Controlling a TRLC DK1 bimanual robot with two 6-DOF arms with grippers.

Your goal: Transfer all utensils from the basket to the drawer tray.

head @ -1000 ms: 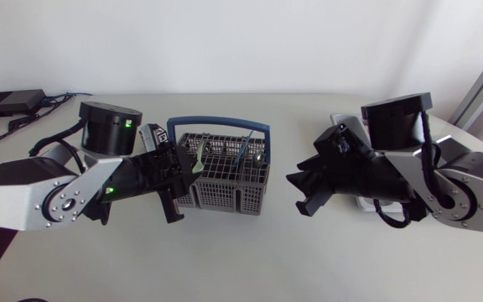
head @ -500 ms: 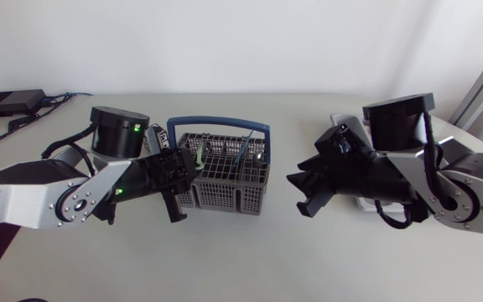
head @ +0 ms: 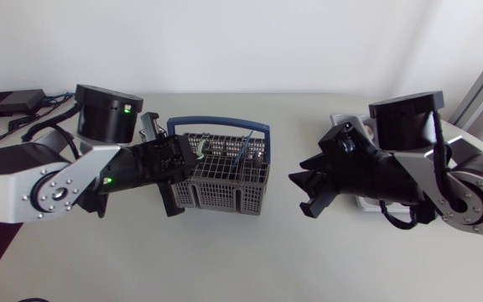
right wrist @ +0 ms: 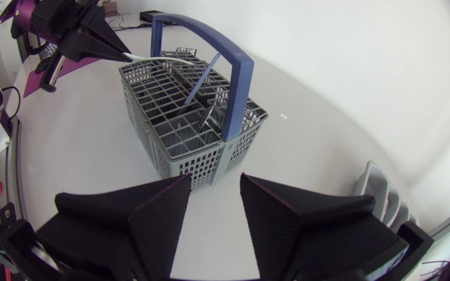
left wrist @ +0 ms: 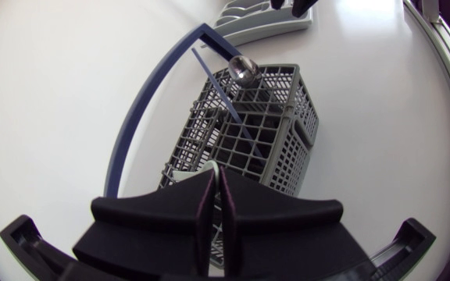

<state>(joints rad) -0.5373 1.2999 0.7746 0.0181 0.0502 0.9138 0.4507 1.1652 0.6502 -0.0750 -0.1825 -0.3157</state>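
Head view: table (head: pixel 250 260), left end effector (head: pixel 188 163) tight on utensil (head: pixel 199 150), right end effector (head: pixel 299 195) agape.

Blue handle (head: pixel 218 122) arches over basket (head: pixel 225 197). Left gripper (left wrist: pixel 213 179), clamping a utensil (head: pixel 199 152), blocks its left side. Lower-centre table (head: pixel 250 260) is open.

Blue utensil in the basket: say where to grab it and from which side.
Grip the blue utensil on its upper shaft, which stands clear above the basket grid. Come from above, likely beside the arched handle: it leans in its cell, and the walls hide its lower part.
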